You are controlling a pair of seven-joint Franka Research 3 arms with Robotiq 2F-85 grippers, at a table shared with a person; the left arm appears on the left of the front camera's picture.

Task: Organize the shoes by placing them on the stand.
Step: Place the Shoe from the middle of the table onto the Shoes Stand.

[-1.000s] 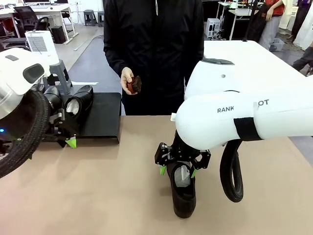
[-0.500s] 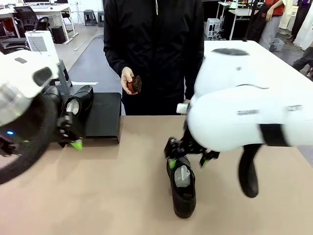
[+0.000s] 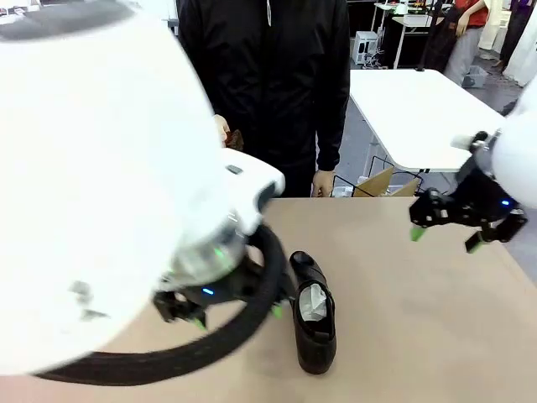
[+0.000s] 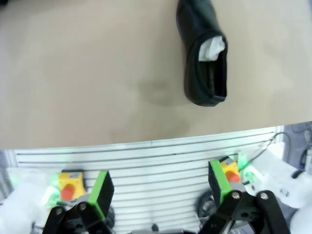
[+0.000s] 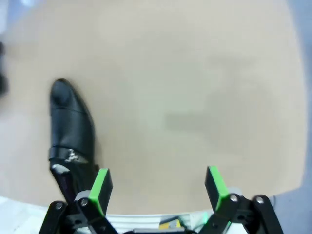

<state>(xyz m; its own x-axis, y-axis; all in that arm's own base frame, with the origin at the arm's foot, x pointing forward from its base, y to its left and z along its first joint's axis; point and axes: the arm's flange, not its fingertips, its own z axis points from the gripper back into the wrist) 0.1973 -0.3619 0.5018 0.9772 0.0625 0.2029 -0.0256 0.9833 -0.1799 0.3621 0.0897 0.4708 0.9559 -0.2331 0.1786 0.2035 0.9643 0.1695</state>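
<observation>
Right gripper (image 3: 445, 227) swung off the shoe (image 3: 313, 315) to the right; left gripper (image 3: 235, 315) moved in beside it. Both jaws apart, empty. Shoe lies mid-table (image 3: 403, 336). Straddle the heel collar squarely before closing.

One black shoe (image 3: 313, 315) is lying on the tan table (image 3: 403, 336), toward its near edge. Two grippers are showing, the left gripper (image 3: 231, 315) and the right gripper (image 3: 445, 238). One person (image 3: 264, 84) is standing at the far edge, holding one small brown object (image 3: 233, 139), possibly a brush.
</observation>
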